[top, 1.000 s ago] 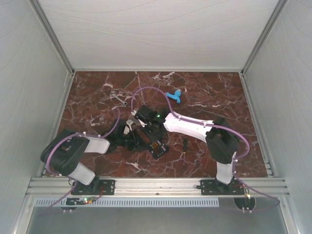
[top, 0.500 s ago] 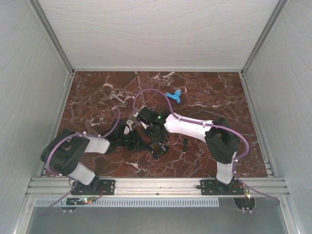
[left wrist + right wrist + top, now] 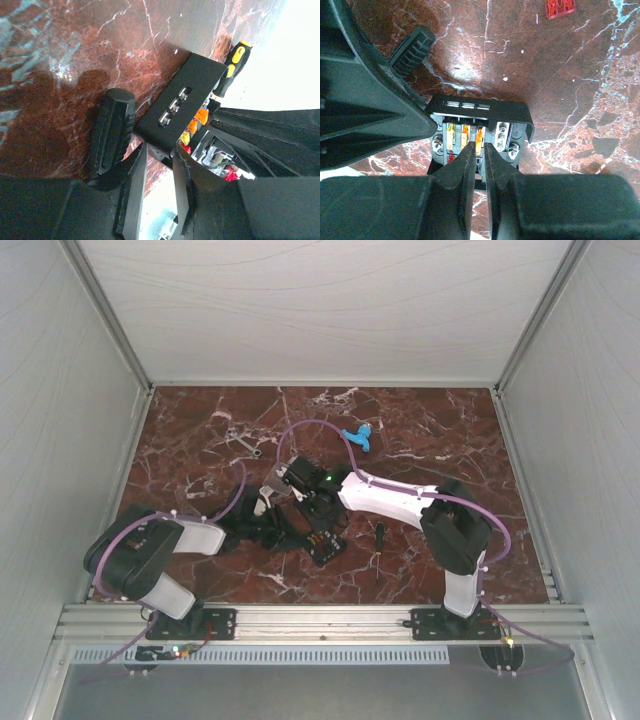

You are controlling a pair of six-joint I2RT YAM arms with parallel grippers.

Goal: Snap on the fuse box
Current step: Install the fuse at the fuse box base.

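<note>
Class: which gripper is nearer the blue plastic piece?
Right. The right gripper is over the fuse box, the blue piece beyond it; the left gripper is at the box's left, farther off.

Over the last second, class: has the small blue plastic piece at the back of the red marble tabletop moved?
No. The blue plastic piece lies where it did, unchanged against the red marble tabletop's back edge.
</note>
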